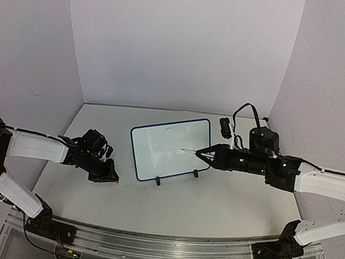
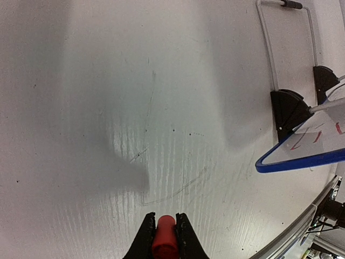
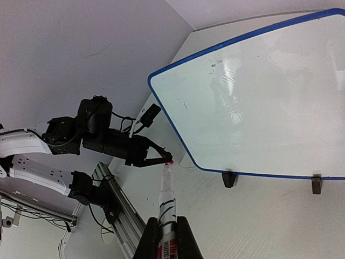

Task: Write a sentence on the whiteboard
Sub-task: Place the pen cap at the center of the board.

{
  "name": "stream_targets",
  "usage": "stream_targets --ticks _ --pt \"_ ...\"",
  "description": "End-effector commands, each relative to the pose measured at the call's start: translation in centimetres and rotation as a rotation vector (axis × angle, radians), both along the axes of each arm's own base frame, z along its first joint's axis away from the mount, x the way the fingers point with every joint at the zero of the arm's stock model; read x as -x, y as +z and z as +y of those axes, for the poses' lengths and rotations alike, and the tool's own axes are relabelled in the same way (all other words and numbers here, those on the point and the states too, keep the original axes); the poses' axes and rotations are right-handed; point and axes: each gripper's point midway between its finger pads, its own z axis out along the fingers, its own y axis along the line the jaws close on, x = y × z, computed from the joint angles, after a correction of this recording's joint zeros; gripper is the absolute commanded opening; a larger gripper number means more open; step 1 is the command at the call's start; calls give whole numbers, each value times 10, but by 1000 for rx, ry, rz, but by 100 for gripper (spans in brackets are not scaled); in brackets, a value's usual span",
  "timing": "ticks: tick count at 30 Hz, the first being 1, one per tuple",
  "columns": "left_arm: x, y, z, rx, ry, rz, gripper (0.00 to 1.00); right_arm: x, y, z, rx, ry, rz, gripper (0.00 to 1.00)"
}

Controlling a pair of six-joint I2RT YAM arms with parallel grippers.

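Observation:
The whiteboard (image 1: 170, 148) stands tilted on two black feet mid-table, blue-framed; it also fills the right wrist view (image 3: 259, 102). No readable sentence shows on it. Its face looks blank from above, while a few short red strokes (image 2: 302, 141) show near its edge (image 2: 302, 160) in the left wrist view. My right gripper (image 1: 201, 153) is shut on a white marker (image 1: 191, 151), whose tip hangs over the board's right half; I cannot tell if it touches. The marker (image 3: 167, 199) sticks out between the fingers (image 3: 167, 229). My left gripper (image 1: 111, 177) rests left of the board, shut on a red cap (image 2: 164, 237).
A small black camera (image 1: 225, 127) sits on my right arm's wrist. The board's wire stand (image 2: 269, 48) lies on the table behind its feet (image 2: 288, 108). An aluminium rail (image 1: 152, 246) runs along the near edge. Pale walls close in the back and sides.

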Motion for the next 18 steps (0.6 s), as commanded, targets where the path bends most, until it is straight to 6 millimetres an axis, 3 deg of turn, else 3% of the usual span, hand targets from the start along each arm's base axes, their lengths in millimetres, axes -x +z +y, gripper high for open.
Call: stream_targets --ticks 1,9,13,18 --pt "-23 14 -12 14 -14 -71 8 7 16 -2 -20 25 -46 0" --pt "-24 13 -7 -10 0 -73 32 8 11 -11 -10 -3 -46 0" --pt "-25 16 -4 -29 5 -81 55 8 10 -11 -8 -3 -46 0" --pt "-26 33 11 -80 34 -130 75 9 18 -14 16 -10 -79 0"
